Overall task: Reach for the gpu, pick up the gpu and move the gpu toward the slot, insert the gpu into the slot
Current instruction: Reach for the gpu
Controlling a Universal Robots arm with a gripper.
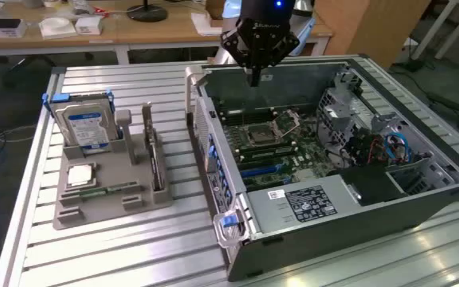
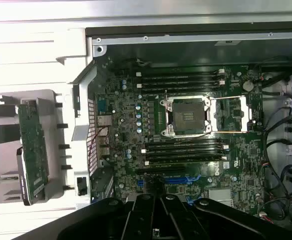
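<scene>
My clenched, empty pincer (image 1: pixel 253 78) hangs above the open case (image 1: pixel 349 233), whose perforated wall (image 1: pixel 207 134) stands between it and the gpu (image 1: pixel 157 162) upright in the grey rack (image 1: pixel 102 204).

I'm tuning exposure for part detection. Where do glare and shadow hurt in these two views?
Wrist view: the table beside the case is washed out white, while the motherboard lies dim inside the case. Exterior view: lighting is even, with mild sheen on the table slats.
</scene>
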